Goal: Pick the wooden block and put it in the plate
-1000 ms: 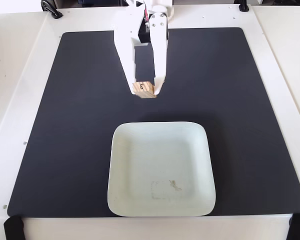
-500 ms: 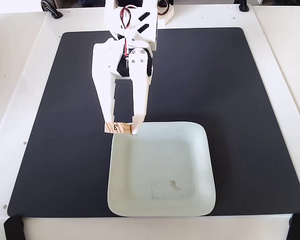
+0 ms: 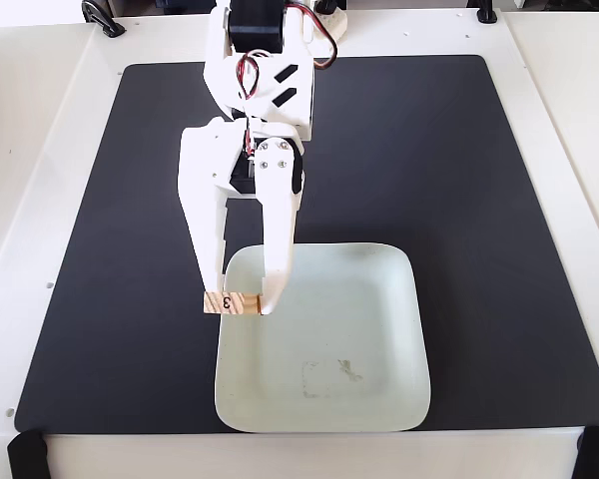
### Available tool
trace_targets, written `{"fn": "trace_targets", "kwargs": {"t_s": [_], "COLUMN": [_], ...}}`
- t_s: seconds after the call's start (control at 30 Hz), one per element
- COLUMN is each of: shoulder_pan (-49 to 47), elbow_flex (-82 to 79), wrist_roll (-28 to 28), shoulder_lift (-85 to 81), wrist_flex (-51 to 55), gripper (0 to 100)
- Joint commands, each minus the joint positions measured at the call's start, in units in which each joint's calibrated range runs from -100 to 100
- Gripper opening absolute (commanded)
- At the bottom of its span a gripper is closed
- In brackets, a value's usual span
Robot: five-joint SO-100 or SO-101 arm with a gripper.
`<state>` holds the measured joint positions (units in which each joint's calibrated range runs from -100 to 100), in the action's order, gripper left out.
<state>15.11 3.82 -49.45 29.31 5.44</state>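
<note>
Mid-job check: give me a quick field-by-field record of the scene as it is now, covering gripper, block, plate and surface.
gripper: gripper shut on the wooden block, fingers pointing toward the camera side
wooden block: wooden block held between the fingers, "3" visible, over the plate's left rim in the fixed view
plate: plate holds nothing, faint scuff marks near its centre
surface: black mat on a white table
task state: block not yet released

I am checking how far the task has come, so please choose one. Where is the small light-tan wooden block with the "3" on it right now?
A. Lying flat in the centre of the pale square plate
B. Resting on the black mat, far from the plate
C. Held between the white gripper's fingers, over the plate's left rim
C: the small light-tan wooden block sits clamped between the white gripper's fingers over the left rim of the pale square plate; whether it touches the rim cannot be told.
</note>
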Motion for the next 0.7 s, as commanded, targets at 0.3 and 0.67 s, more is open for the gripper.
{"fn": "trace_targets", "kwargs": {"t_s": [0.3,0.67], "shoulder_pan": [-5.26,-8.17], "elbow_flex": [5.49,5.49], "wrist_roll": [0.07,0.12], "shoulder_lift": [1.63,1.63], "wrist_flex": [-0.63,-0.45], "gripper": [1,1]}}
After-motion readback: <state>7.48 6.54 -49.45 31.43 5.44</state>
